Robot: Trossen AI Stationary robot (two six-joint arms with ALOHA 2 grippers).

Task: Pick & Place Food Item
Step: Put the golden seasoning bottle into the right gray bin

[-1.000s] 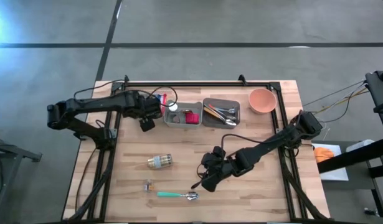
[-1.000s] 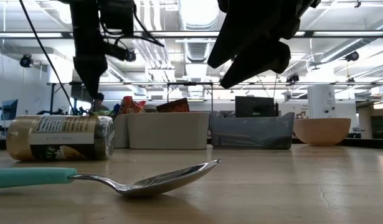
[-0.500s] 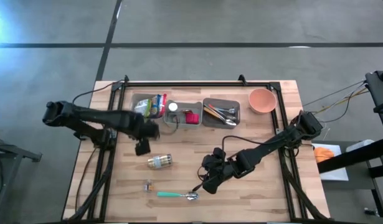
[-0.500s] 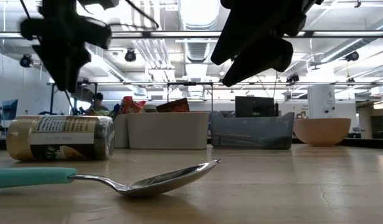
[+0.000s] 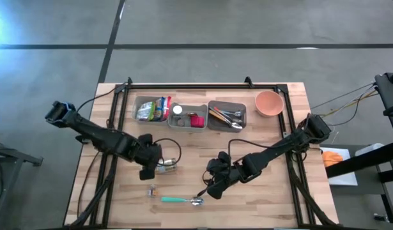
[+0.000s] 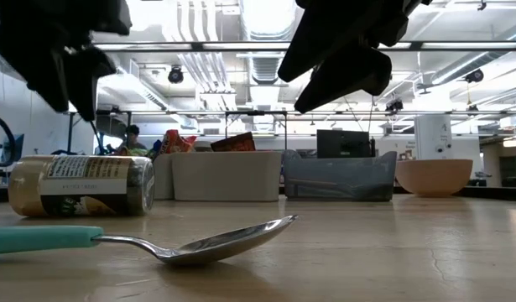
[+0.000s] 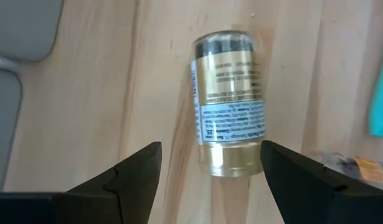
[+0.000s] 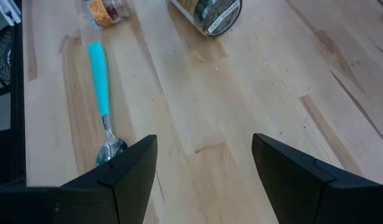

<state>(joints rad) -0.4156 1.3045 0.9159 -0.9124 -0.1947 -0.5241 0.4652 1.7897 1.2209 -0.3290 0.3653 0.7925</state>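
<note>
A gold-labelled jar [image 7: 230, 102] with a dark lid lies on its side on the wooden table [image 5: 266, 191], left of the middle [image 5: 165, 166]. My left gripper [image 7: 210, 180] hangs open just above it, pointing steeply down, one finger on either side of the jar's bottom end without touching it [image 5: 147, 171]. A small wrapped sweet [image 5: 151, 190] and a teal-handled spoon [image 5: 179, 200] lie nearer the front edge. My right gripper [image 8: 207, 168] hovers open above the table beside the spoon's bowl [image 5: 210, 189].
Three bins stand in a row at the back: one with snack packets [image 5: 151, 109], a white one [image 5: 188, 117] and a grey one with cutlery [image 5: 227, 115]. A pink bowl [image 5: 269, 103] sits at the back right. Bare wood lies right of my right arm.
My left gripper has swung from over the bins at the back toward the table's near edge, sinking slightly and rolling, and now hangs over the jar. Its fingers have stayed apart. The jar, the spoon and my right arm have kept still.
</note>
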